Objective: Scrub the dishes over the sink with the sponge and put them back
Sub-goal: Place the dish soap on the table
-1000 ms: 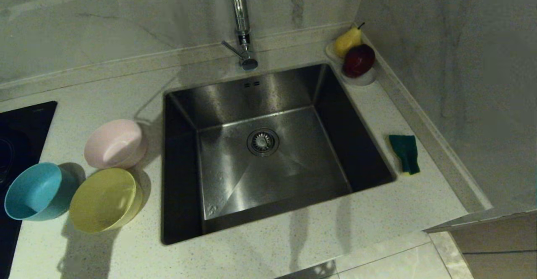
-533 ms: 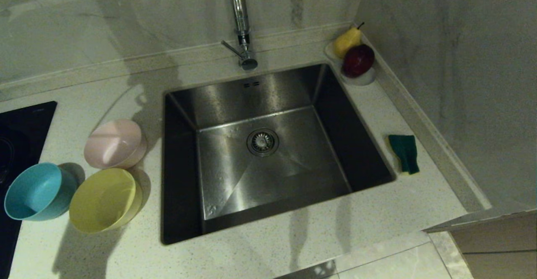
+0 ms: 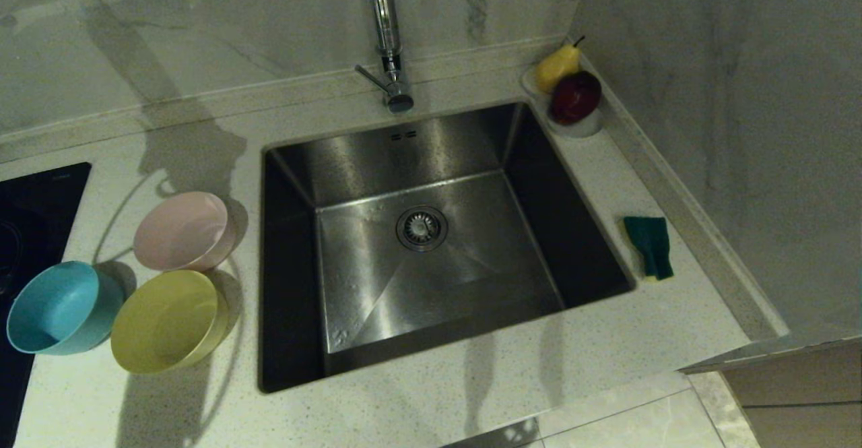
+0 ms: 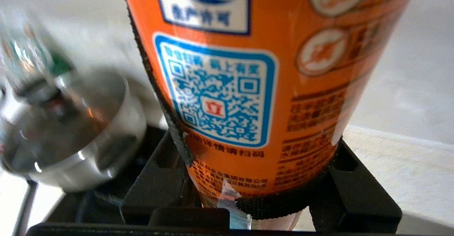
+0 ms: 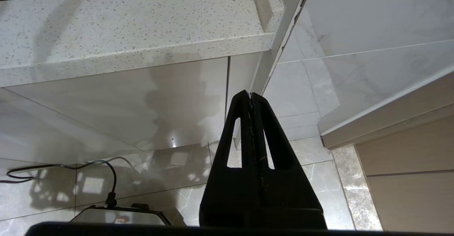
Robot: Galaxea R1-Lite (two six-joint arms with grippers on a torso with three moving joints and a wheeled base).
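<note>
The sink [image 3: 431, 246] is set in a speckled counter [image 3: 579, 360]; its drain [image 3: 422, 228] sits mid-floor, two overflow slots [image 3: 404, 135] mark the back wall, and a chrome tap [image 3: 387, 37] rises behind it.

Three bowls stand on the counter to the robot's left of the sink, all upright and tilted slightly; the pink bowl [image 3: 183, 231] is nearest the back, the yellow bowl [image 3: 168, 321] lies in front of it and touches or nearly touches it, and the blue bowl [image 3: 59, 308] sits just beside the yellow bowl on its outer side, at the edge of a black hob [image 3: 30, 199].

The sponge [image 3: 649, 246] lies green face up on the counter to the right of the sink, close to the basin edge; a white dish [image 3: 580, 126] in the back right corner carries a pear [image 3: 557, 66] and a red fruit [image 3: 575, 97].

Neither arm appears in the head view; only a shadow falls across the wall and counter behind the bowls.

The left gripper [image 4: 255, 200] is clamped on an orange bottle [image 4: 262, 87]; a black strap wraps the bottle's base between the fingers; a steel pot [image 4: 71, 136] shows blurred beside it.

The right gripper [image 5: 252, 97] hangs parked above and out past the counter's front edge, pointing at the floor tiles; its fingers [image 5: 241, 151] are pressed together, holding nothing.
</note>
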